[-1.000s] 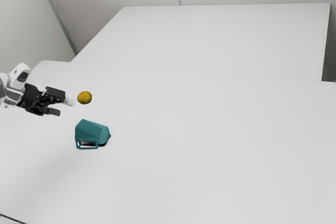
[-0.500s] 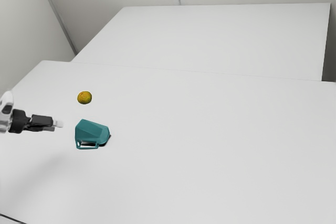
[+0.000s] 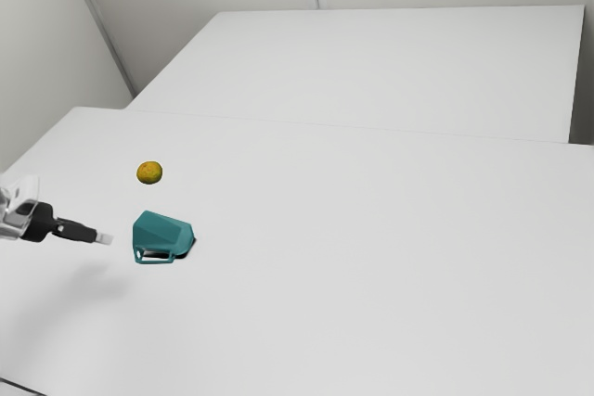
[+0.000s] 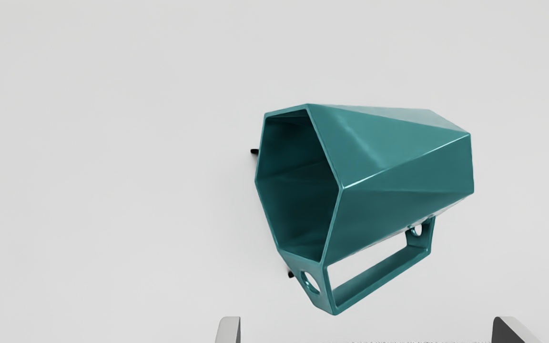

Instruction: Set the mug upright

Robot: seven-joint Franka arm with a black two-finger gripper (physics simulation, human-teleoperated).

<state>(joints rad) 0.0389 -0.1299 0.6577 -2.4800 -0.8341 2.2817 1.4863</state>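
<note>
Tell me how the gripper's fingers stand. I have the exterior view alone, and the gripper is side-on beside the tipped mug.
Observer: In the wrist view, the gripper is open: its fingers stand wide apart with nothing clamped between them.

Operator: Look inside the mug for me; I see only its outside.

Observer: Its many-sided mouth is in sight in the wrist view, and I see nothing lying in the dark interior.

Operator: Check the handle at the end near the mug's base.

Observer: There is a small round hole there, close to where the handle joins the body.
</note>
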